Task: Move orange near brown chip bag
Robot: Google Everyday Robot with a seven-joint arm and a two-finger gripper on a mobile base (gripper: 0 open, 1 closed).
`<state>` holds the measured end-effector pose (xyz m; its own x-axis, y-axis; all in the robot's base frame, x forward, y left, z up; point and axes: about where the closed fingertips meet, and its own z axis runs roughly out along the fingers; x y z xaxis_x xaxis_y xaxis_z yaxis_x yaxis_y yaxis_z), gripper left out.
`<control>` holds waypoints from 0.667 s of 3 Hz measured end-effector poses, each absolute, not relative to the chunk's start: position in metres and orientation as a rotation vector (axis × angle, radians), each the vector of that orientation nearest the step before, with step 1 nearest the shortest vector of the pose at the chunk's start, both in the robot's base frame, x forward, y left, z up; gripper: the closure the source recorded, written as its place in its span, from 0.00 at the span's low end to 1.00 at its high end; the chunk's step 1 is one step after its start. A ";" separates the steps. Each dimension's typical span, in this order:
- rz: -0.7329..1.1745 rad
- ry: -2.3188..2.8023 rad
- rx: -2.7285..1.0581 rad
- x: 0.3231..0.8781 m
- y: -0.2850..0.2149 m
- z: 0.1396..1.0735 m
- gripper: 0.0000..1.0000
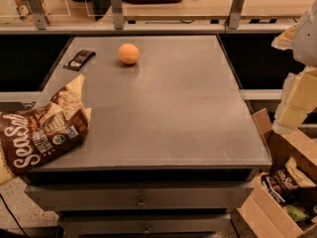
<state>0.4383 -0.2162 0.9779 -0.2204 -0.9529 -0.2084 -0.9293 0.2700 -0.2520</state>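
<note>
The orange is small and round and sits on the grey table top near its far edge, left of centre. The brown chip bag, crinkled with white "Sea Salt" lettering, lies at the table's front left corner and hangs over the left edge. My gripper hangs at the right edge of the view, beyond the table's right side and far from both the orange and the bag. It holds nothing that I can see.
A small flat black snack wrapper lies left of the orange. An open cardboard box with smaller snack packets stands on the floor at the lower right. A rail with posts runs behind the table. Drawers sit below the top.
</note>
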 end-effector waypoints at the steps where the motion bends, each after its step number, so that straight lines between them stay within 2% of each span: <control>1: -0.104 2.227 -1.721 0.438 -0.216 0.978 0.00; 2: -0.121 2.201 -1.695 0.452 -0.213 0.983 0.00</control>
